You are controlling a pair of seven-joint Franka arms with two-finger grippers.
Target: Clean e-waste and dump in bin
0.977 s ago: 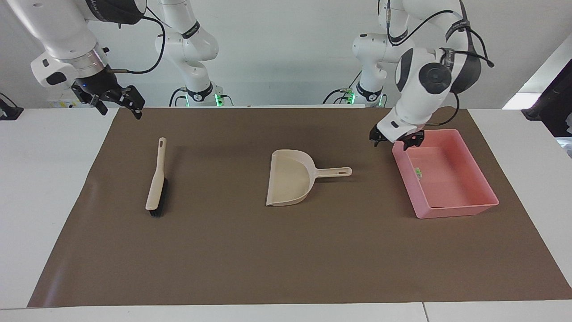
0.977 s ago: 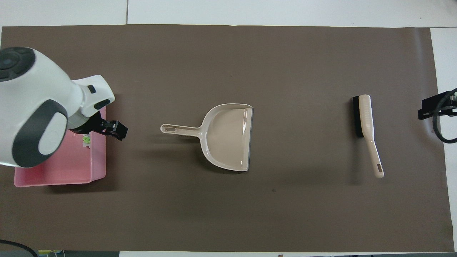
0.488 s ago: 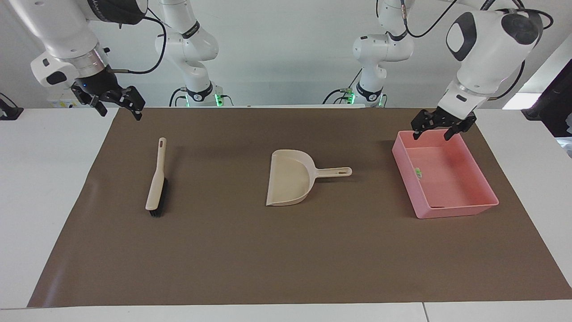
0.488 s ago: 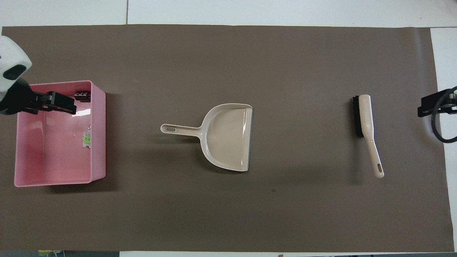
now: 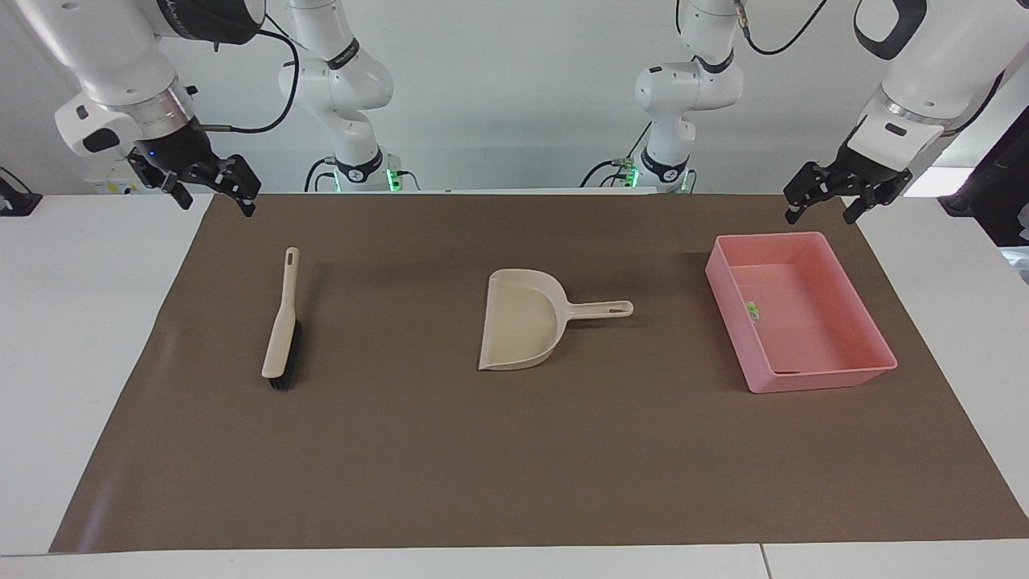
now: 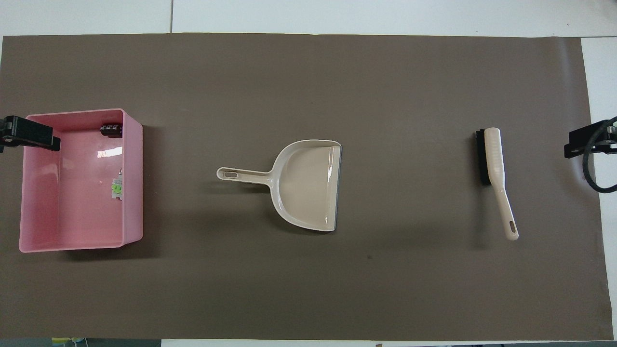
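The bin [image 5: 828,376] is a shallow pink tray on the brown mat at the left arm's end of the table. Inside it lie both pieces of e-waste: a white block with green bits [image 5: 752,310] [image 6: 117,188] against the wall that faces the dustpan, and a small dark block [image 6: 110,129] in a corner farther from the robots. My left gripper [image 5: 821,211] hangs open and empty in the air over the mat's edge at the left arm's end. My right gripper [image 5: 217,197] waits open and empty above the middle of the mat's edge at the right arm's end.
A beige dustpan [image 5: 522,322] [image 6: 303,185] lies at the mat's middle, its handle pointing toward the bin. A beige brush with black bristles [image 5: 281,330] [image 6: 494,164] lies toward the right arm's end. White table surrounds the brown mat [image 5: 514,458].
The left arm has risen and swung away from the bin's dustpan-side corner, ending over the mat's edge at its own end. The bin now shows whole. The right arm has stayed put.
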